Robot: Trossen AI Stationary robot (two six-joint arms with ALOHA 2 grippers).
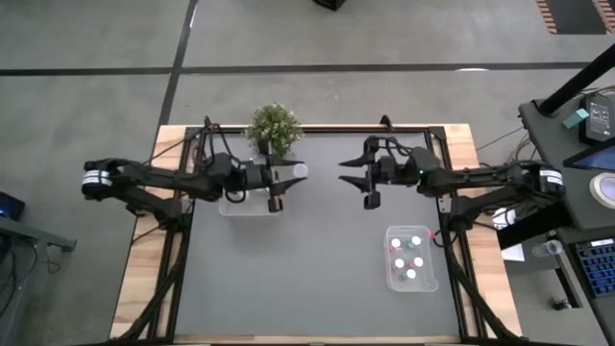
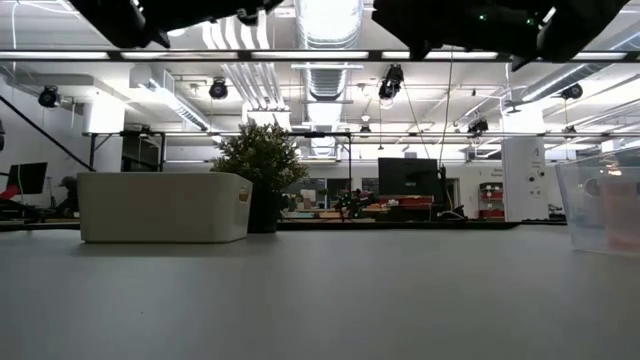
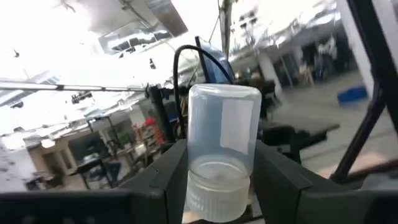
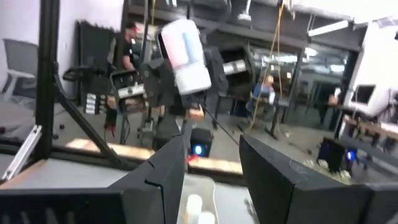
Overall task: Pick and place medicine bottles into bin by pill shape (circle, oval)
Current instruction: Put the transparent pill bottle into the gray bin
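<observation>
- Now, you are looking at a single medicine bottle being held in the left gripper; in the left wrist view its translucent body is sticking out past the fingers, which are pressing on it near the white cap.
- In the high view that bottle is showing as a pale shape at the tip of the left gripper, which is hanging above the counter just beside the white bin and close to the potted plant.
- In the right wrist view you are seeing the same bottle from the far side, with a pink mark on its side.
- The right gripper is hovering across from it, near the far middle of the counter, its fingers partly open and holding nothing.
- The other medicine bottles are sitting in the clear bin on the right side of the counter, white caps up, some with pink or green marks.
- In the low view, both arms are reaching in from above; the white bin and the plant are standing left, the clear bin at the right edge.
</observation>
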